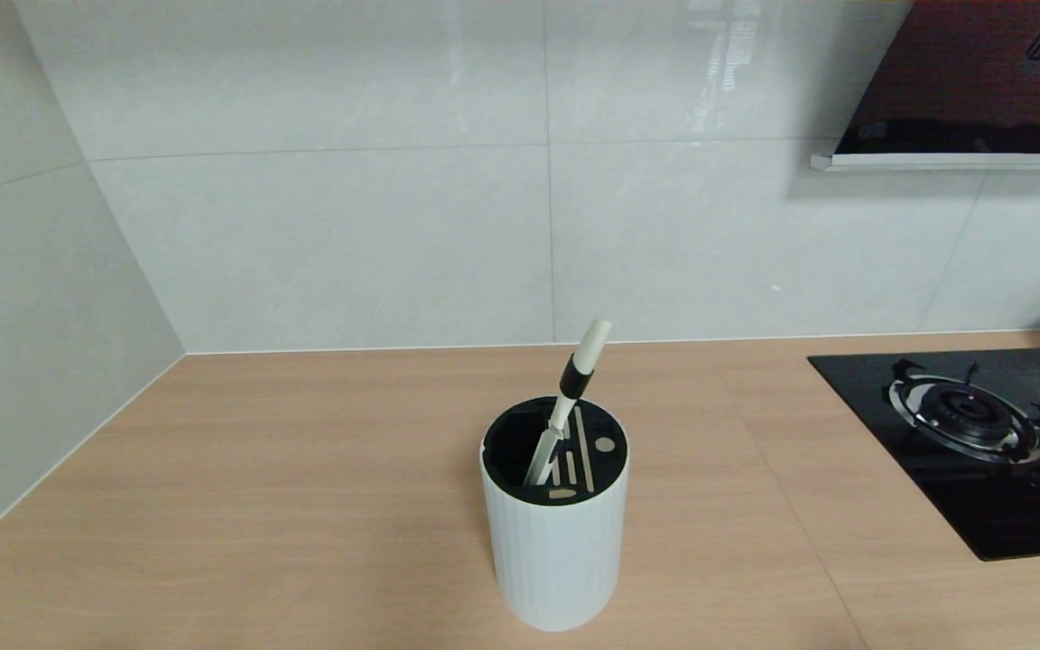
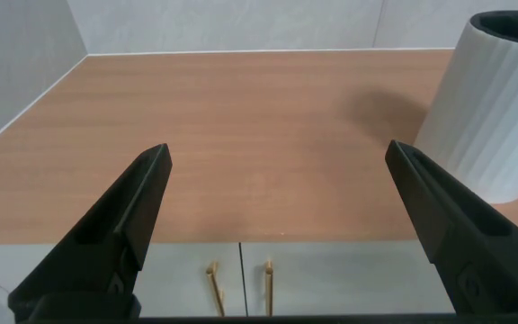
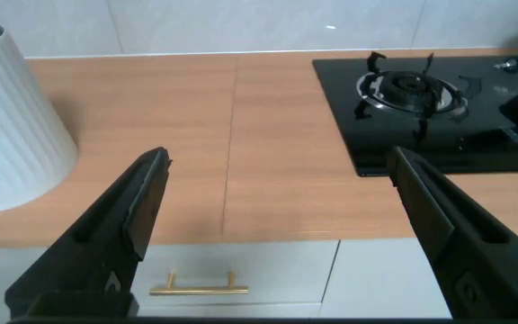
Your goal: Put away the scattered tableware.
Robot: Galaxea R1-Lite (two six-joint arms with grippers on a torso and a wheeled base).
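Fingers (image 2: 124,225) wide, L gripper (image 2: 277,148), R gripper (image 3: 277,153) | wood counter (image 1: 303,469) (tiled wall (image 1: 348,244)) | hob (image 1: 962,451)

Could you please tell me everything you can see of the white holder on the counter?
The holder is a tall white ribbed cylinder, seemingly plastic or ceramic, standing upright on the wooden counter, left of the stove. Its black top insert has slots and an open compartment; one knife leans in it, handle up.
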